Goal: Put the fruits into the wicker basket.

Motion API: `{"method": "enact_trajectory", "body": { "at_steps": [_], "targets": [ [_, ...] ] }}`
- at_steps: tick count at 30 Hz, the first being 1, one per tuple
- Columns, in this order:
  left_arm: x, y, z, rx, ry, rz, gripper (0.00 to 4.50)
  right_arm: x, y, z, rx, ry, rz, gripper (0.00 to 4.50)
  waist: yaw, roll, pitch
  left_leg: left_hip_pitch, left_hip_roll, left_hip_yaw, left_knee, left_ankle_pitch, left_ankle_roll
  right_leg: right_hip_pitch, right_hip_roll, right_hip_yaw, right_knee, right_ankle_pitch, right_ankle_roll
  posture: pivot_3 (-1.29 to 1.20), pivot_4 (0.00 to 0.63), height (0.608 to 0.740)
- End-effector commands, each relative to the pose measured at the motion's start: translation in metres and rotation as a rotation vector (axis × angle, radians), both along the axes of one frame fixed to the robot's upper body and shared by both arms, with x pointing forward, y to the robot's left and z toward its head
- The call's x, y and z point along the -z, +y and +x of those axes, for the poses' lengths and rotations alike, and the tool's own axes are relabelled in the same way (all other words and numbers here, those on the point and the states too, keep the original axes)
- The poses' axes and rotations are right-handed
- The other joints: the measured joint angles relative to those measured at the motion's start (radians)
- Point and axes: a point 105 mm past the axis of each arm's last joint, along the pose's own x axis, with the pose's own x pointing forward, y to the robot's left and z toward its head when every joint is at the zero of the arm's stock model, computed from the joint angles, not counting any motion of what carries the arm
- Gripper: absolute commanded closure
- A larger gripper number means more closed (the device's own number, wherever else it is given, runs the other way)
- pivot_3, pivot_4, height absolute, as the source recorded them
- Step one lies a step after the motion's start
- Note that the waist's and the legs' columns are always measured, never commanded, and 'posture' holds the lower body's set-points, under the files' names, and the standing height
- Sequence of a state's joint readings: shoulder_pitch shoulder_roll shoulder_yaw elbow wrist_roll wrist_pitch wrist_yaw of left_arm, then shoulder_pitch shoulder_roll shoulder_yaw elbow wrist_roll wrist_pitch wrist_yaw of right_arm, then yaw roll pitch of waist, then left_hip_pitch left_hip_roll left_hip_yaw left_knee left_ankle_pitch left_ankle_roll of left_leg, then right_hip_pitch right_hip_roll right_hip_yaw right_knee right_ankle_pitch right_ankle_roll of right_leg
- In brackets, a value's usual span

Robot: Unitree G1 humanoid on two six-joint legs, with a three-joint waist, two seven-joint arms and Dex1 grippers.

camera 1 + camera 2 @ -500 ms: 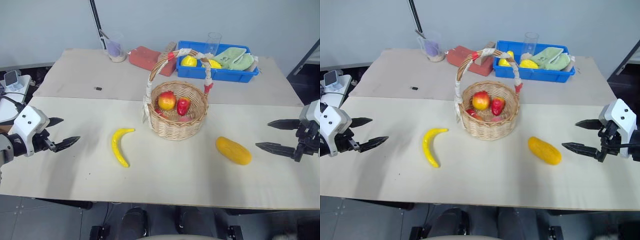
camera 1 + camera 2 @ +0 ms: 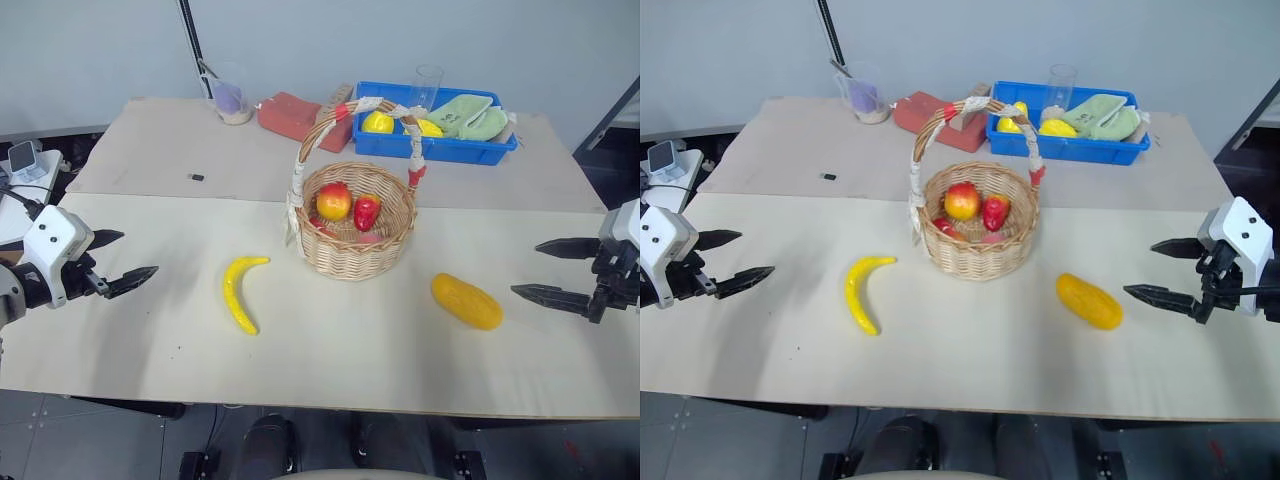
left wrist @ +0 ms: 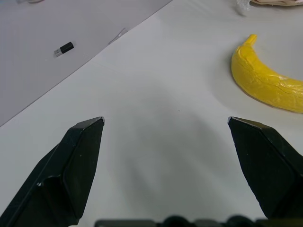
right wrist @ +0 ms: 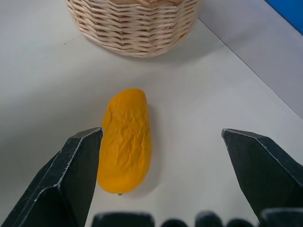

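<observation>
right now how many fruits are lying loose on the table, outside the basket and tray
2: the banana left of the wicker basket, and the orange-yellow fruit to the basket's right. Neither is touched.

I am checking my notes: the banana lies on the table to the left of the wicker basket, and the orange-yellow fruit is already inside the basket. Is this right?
Not quite. The orange-yellow fruit lies on the table, right of the wicker basket, as the left eye view shows. The banana is as you say.

White boxy wrist housings — each end effector point(image 2: 122, 259) bears two black tapered fingers point(image 3: 71, 165).
</observation>
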State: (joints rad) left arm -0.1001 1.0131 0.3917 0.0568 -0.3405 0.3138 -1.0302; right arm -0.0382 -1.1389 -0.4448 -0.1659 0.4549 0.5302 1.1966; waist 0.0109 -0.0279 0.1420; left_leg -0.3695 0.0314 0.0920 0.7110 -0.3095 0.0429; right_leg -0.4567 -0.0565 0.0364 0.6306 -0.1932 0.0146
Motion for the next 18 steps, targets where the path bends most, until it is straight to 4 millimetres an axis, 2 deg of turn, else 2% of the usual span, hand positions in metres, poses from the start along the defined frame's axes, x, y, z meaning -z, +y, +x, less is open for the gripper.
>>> {"method": "enact_trajectory", "body": {
  "at_steps": [1,6,9,14,18],
  "targets": [
    [-0.010,-0.001,0.001,0.005,-0.049,-0.005,0.00,-0.014,0.002,0.001,-0.019,-0.062,-0.012,0.04,0.000,0.000,0.000,0.000,0.000,0.000,0.000,0.000,0.000,0.000,0.000,0.000,0.000,0.000,0.000,0.00,0.150,0.692],
    [-0.009,-0.005,0.002,-0.004,-0.043,-0.043,0.00,-0.014,0.004,0.002,-0.027,-0.067,-0.008,0.04,-0.001,0.000,0.000,0.000,0.000,0.000,0.000,0.000,0.000,0.000,0.000,0.000,0.000,0.000,0.000,0.00,0.150,0.692],
    [-0.002,-0.022,0.001,-0.004,-0.021,-0.108,0.00,-0.017,0.015,0.002,-0.069,-0.078,-0.003,0.04,-0.001,0.000,0.000,0.000,0.000,0.000,0.000,0.000,0.000,0.000,0.000,0.000,0.000,0.000,0.000,0.00,0.150,0.692],
    [0.016,-0.073,-0.005,-0.020,0.050,-0.279,0.00,-0.030,0.054,0.000,-0.221,-0.100,0.033,0.04,-0.002,0.000,0.000,0.000,0.000,-0.001,0.000,0.000,0.000,0.000,-0.001,0.001,0.001,0.000,0.000,0.00,0.150,0.692],
    [0.031,-0.102,-0.010,-0.097,0.101,-0.363,0.00,-0.043,0.093,-0.006,-0.373,-0.093,0.112,0.04,-0.004,0.000,0.000,0.000,0.000,-0.003,0.000,0.000,0.000,0.000,0.000,0.001,0.001,0.000,0.000,0.00,0.150,0.692]
  ]
}}
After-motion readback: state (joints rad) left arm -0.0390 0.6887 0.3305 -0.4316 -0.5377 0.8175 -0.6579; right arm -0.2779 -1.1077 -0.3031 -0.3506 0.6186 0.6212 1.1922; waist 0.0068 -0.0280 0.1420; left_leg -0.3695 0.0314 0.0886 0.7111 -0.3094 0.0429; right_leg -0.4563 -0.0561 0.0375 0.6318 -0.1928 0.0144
